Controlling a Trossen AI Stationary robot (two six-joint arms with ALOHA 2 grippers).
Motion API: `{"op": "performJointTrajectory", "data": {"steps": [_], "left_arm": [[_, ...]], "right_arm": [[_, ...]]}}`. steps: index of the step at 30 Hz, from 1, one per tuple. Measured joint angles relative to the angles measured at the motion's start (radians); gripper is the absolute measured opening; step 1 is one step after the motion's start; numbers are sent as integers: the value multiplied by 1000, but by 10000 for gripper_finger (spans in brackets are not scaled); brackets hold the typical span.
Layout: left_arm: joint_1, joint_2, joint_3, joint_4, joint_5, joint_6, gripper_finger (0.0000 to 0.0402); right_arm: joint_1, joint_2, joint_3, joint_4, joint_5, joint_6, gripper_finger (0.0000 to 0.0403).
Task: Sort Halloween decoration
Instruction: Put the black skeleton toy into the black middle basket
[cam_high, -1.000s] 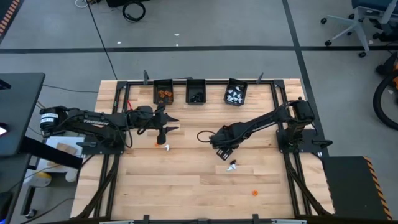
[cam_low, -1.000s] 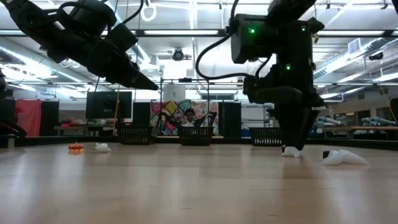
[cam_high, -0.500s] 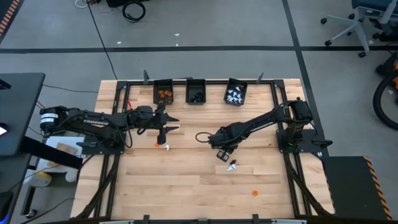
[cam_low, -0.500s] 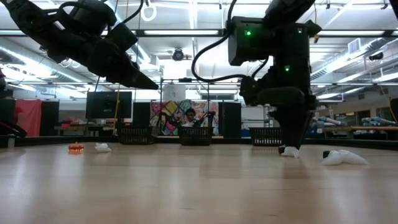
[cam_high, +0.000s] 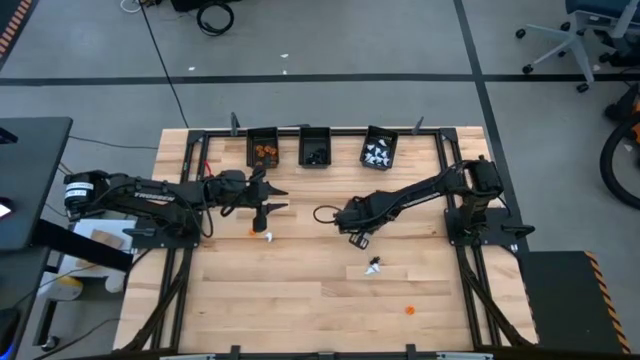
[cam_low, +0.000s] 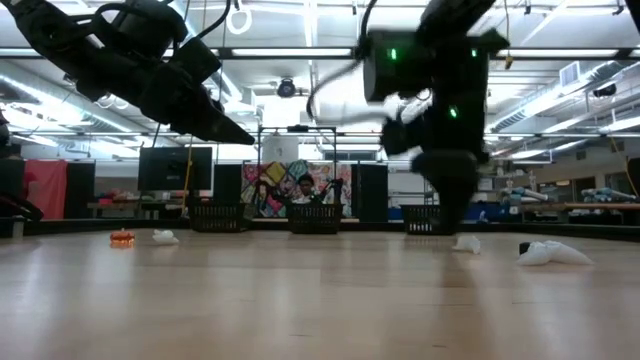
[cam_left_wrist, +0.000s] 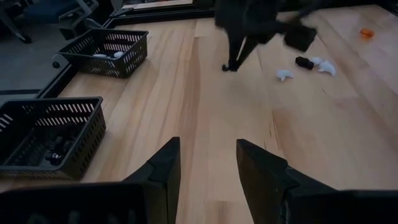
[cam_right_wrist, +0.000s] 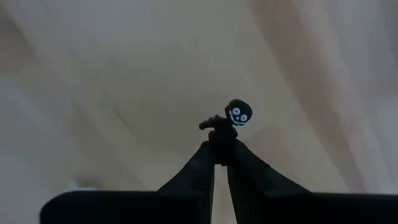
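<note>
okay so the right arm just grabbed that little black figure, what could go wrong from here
The right gripper pinches the black figure only at its lower end, so it may slip out on the way to the bin of black trinkets. That bin sits between two other bins, so a release slightly off could missort it.

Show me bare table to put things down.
Free: the near half, apart from an orange trinket, and the strip between the bins and both grippers. Crowded: by the left gripper, and below the right gripper, where white trinkets lie.
</note>
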Motion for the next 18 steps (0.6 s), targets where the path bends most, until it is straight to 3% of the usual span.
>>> {"op": "performJointTrajectory", "data": {"steps": [11, 18], "left_arm": [[0, 0, 0, -13, 0, -5, 135], [0, 0, 0, -13, 0, -7, 135]], "right_arm": [[-64, -76, 9, -64, 37, -93, 40], [-168, -163, 9, -44, 80, -199, 40]]}}
